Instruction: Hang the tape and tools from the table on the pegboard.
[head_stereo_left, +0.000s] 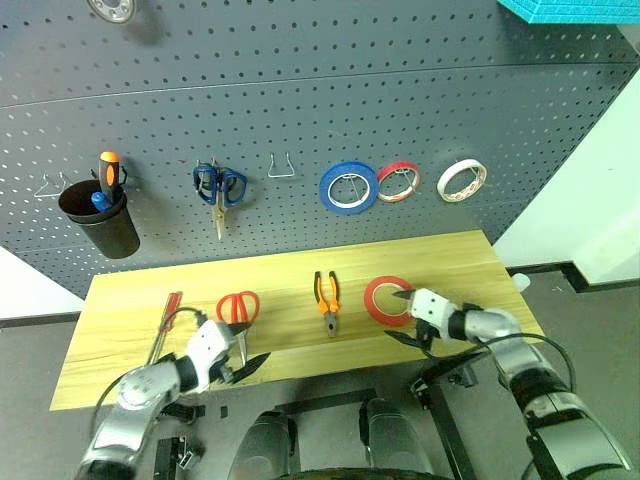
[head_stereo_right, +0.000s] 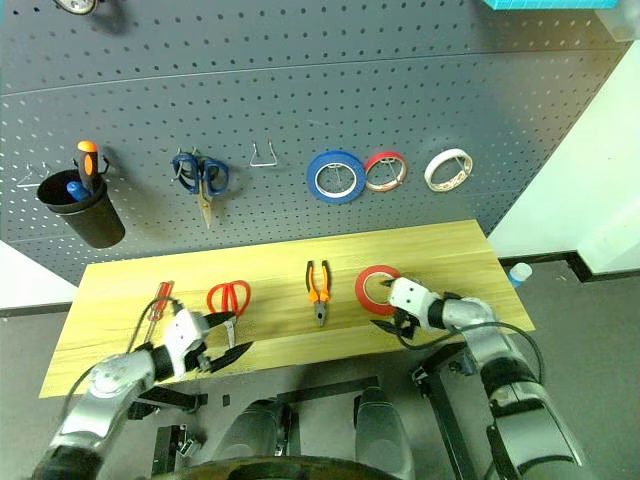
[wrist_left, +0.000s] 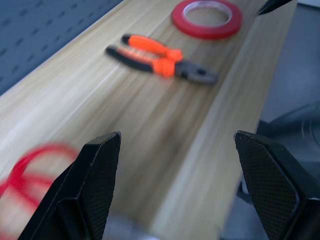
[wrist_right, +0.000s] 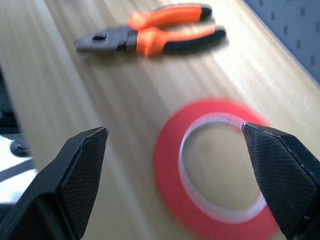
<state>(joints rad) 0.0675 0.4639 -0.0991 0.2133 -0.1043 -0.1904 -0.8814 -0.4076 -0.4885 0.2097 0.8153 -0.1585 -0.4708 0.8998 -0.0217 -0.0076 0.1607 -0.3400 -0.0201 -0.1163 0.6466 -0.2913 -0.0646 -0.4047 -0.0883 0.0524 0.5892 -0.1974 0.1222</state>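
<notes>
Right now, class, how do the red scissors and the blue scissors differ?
The red scissors lie flat on the table; the blue scissors hang on the pegboard, blades pointing down. Handle colours differ: red against blue. The left gripper is beside the red pair, far from the blue. Both have two loop handles.

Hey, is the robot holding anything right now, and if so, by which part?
Nothing is held. The left gripper is open near the red-handled scissors, and the right gripper is open beside the red tape, which lies flat on the table.

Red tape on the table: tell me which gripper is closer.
Right. The right gripper is open at the red tape; the left gripper is open by the red scissors.
</notes>
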